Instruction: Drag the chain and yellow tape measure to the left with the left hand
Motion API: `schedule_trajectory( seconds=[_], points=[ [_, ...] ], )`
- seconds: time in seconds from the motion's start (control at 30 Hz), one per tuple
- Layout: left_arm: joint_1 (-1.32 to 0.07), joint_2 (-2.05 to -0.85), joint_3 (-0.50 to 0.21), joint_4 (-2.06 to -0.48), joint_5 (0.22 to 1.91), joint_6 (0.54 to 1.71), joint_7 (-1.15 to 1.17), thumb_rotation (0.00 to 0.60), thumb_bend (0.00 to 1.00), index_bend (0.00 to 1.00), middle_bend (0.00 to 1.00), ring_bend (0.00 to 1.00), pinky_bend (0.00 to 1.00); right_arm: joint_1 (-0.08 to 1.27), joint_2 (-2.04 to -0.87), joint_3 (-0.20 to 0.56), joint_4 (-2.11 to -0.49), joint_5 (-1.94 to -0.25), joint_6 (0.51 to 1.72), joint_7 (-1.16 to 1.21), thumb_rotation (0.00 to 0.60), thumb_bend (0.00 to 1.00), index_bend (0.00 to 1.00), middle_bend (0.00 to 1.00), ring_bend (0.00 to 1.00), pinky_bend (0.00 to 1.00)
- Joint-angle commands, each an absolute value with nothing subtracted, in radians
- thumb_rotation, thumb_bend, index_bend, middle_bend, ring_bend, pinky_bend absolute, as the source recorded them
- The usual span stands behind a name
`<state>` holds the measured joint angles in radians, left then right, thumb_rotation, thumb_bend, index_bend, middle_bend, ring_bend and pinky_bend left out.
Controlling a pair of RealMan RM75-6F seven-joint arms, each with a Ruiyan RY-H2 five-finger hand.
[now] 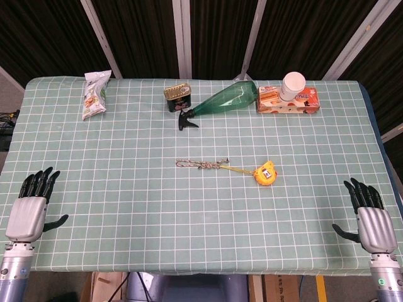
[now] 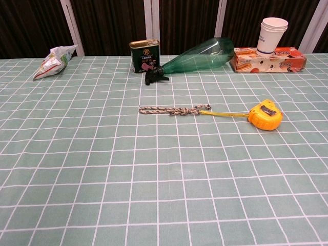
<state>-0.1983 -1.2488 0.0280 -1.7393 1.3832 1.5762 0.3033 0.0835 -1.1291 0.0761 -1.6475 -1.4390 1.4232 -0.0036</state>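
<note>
The chain (image 1: 201, 164) lies flat near the middle of the table (image 1: 126, 207), stretched out from left to right. Its right end meets the thin yellow tape that comes out of the yellow tape measure (image 1: 265, 173). The tape measure sits just to the right of the chain, a little nearer the front edge.

Both hands are far from them, at the front corners of the table. The left hand (image 1: 31, 207) hovers at the front left corner with its fingers spread and holds nothing. The right hand (image 1: 371, 217) hovers at the front right corner, also spread and holding nothing.

At the back of the table, a green spray bottle (image 1: 220, 102) lies on its side. A small tin can (image 1: 178, 97) stands just left of it. To the right is an orange box (image 1: 287, 100) with a white paper cup (image 1: 293, 85) on top. A snack bag (image 1: 96, 94) lies at the back left.
</note>
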Motion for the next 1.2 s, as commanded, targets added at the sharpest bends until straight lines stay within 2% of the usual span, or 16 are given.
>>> schedule_trajectory(
  seconds=[0.03, 0.67, 1.0, 1.07, 1.2],
  points=[
    [-0.194, -1.252, 0.019, -1.737, 1.378, 1.571, 0.302, 0.600, 0.00, 0.00, 0.00, 0.00, 0.00, 0.085, -1.131, 0.077, -1.647, -1.437, 1.421, -0.003, 0.600, 0.18, 0.00, 0.00, 0.00, 0.00],
    [-0.196, -1.250, -0.008, -1.751, 1.381, 1.520, 0.330, 0.600, 0.00, 0.00, 0.00, 0.00, 0.00, 0.076, -1.115, 0.075, -1.663, -1.433, 1.429, 0.017, 0.600, 0.18, 0.00, 0.00, 0.00, 0.00],
    [-0.278, -1.247, -0.079, -1.818, 1.372, 1.442, 0.434, 0.600, 0.00, 0.00, 0.00, 0.00, 0.00, 0.078, -1.106, 0.079, -1.672, -1.410, 1.410, 0.049, 0.600, 0.18, 0.00, 0.00, 0.00, 0.00],
    [-0.333, -1.241, -0.128, -1.860, 1.339, 1.387, 0.478, 0.600, 0.03, 0.05, 0.00, 0.00, 0.00, 0.080, -1.103, 0.079, -1.676, -1.405, 1.400, 0.057, 0.600, 0.18, 0.00, 0.00, 0.00, 0.00],
    [-0.441, -1.250, -0.206, -1.892, 1.271, 1.274, 0.557, 0.600, 0.10, 0.24, 0.00, 0.00, 0.00, 0.081, -1.099, 0.080, -1.681, -1.398, 1.392, 0.070, 0.600, 0.18, 0.00, 0.00, 0.00, 0.00]
  ],
)
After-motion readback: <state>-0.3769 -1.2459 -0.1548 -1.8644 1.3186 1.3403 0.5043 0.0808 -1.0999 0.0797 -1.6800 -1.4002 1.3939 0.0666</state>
